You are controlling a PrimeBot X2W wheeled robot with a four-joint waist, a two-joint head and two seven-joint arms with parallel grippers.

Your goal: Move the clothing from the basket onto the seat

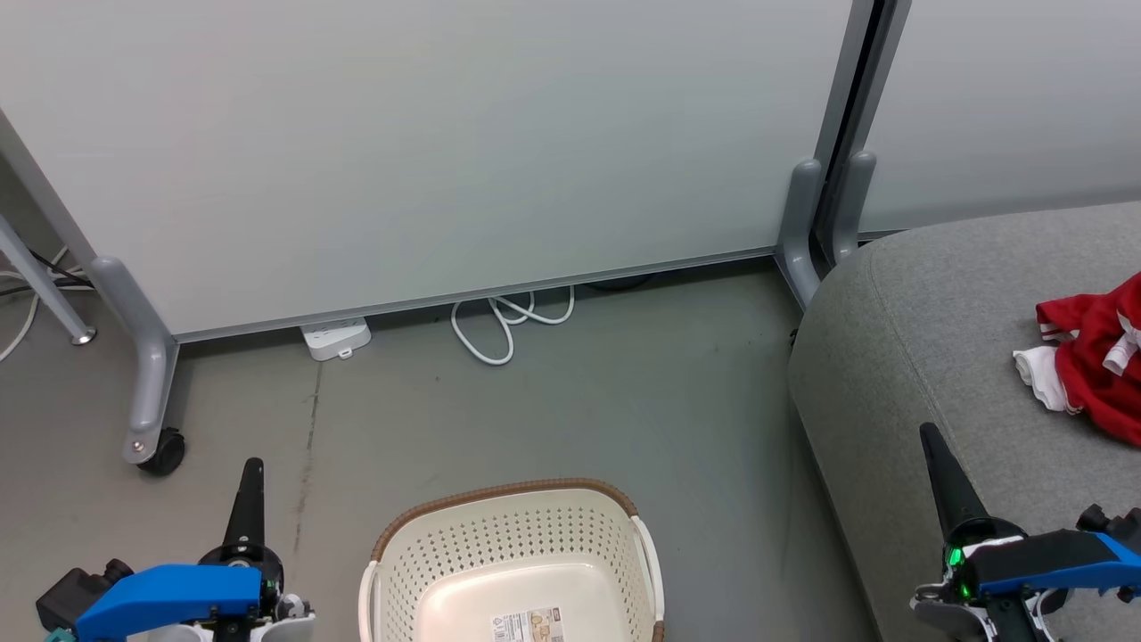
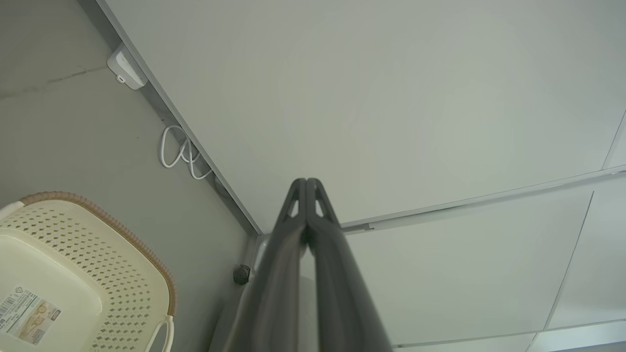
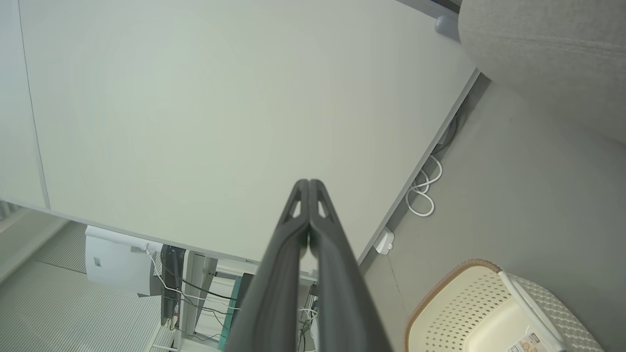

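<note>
We find the left gripper point(image 1: 251, 473) and the right gripper point(image 1: 931, 441) both pressed closed on nothing. The clothing point(image 1: 1092, 357) lies bunched on the seat point(image 1: 927, 321), cut off by the view's right edge. The visible part of the basket point(image 1: 499, 495) is bare. Hazard: the right gripper is near the clothing, so a careless sweep could drag it to the floor point(image 1: 624, 401).

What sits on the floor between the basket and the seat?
Nothing: in the head view, bare grey floor separates the basket from the seat.
</note>
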